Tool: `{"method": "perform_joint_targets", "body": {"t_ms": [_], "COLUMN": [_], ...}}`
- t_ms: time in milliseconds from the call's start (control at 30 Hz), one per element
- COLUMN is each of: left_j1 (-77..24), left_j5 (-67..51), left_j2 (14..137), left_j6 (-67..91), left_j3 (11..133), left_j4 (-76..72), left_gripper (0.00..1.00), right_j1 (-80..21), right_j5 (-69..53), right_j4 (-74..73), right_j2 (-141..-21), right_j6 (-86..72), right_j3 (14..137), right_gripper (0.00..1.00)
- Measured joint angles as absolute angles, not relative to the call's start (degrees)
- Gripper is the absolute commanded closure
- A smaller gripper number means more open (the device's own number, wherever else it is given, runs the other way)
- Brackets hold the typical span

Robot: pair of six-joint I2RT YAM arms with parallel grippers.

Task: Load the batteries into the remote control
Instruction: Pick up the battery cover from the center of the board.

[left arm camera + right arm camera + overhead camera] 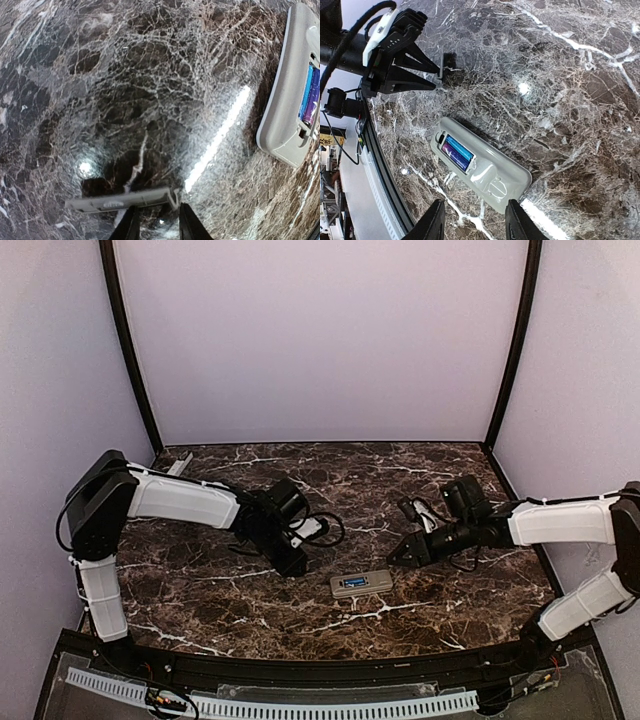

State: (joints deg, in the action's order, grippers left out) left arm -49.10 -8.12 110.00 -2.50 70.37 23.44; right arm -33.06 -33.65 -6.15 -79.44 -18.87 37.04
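The remote control point(361, 584) lies face down on the marble, its battery bay uncovered. One blue and one purple battery sit side by side in that bay, and they show at the right edge of the left wrist view too point(310, 95). My right gripper point(472, 220) hangs open just above the remote point(485, 170), holding nothing. My left gripper point(156, 220) is down on the table left of the remote point(287, 95). A thin grey cover strip point(120, 201) lies across its fingertips. The jaws stand a little apart, and whether they grip the strip is unclear.
Black cables point(325, 530) loop beside the left wrist. A black rim point(330, 665) bounds the table's near edge, with a white perforated strip point(300, 705) below it. Lilac walls close the back and both sides.
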Motion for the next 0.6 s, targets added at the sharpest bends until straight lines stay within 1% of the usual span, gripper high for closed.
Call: {"method": "perform_joint_targets", "body": {"t_ms": [133,233,600], "left_j1": [-49.1,-49.2,-49.6], "left_j5": [-8.3,-8.6,-8.4], "left_j2": [110.8,111.3,111.5], "left_j6": [-2.7,-2.7,-2.6], "left_j3": [71.4,71.8,74.4], "left_j4": [23.3,23.3,24.4], "left_gripper": [0.77,0.78,0.7], "right_j1": [-32.8,-32.8,-32.8], "right_j5": [-33.2,-33.2,-33.2], "right_j4": [-6.4,-6.6,-7.2], "right_j2": [-78.8,-78.8,-78.9], "right_j6": [-18.3,-18.0,-17.6], "right_j3": [37.0,37.0,37.1], "right_gripper": [0.6,0.6,0.6]}}
